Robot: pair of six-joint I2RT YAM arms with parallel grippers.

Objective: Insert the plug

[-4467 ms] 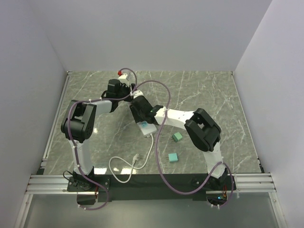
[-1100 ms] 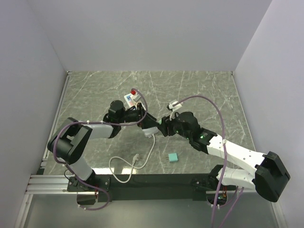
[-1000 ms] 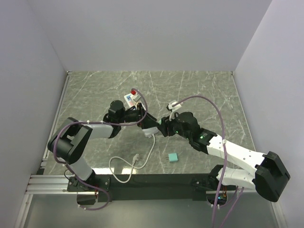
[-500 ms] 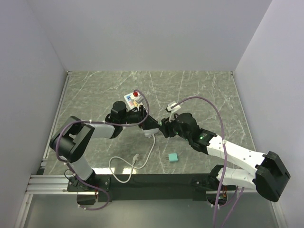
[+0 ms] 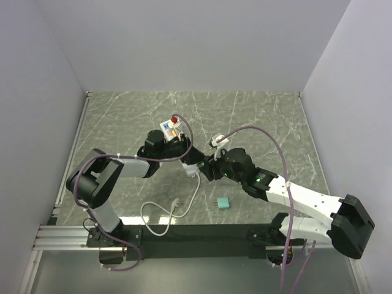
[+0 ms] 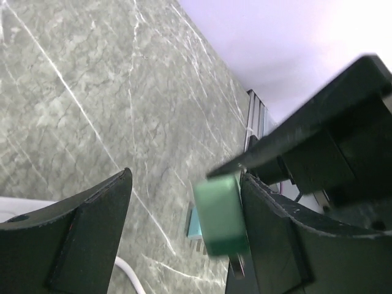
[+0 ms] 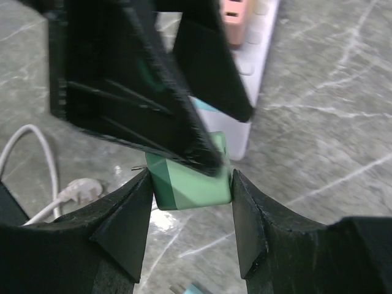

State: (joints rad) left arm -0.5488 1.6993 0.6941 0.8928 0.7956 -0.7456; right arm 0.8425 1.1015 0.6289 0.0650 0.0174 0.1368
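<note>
Both arms reach into the middle of the marble tabletop (image 5: 263,122). The left end effector (image 5: 192,157) and right end effector (image 5: 206,168) are nose to nose, right over the white power strip (image 5: 192,171). Its cable (image 5: 195,195) loops toward the near edge. A teal block (image 5: 223,203) sits near the right arm.

Grey-green marble-pattern tabletop (image 5: 263,116), plain white walls (image 5: 190,43) on three sides.
</note>
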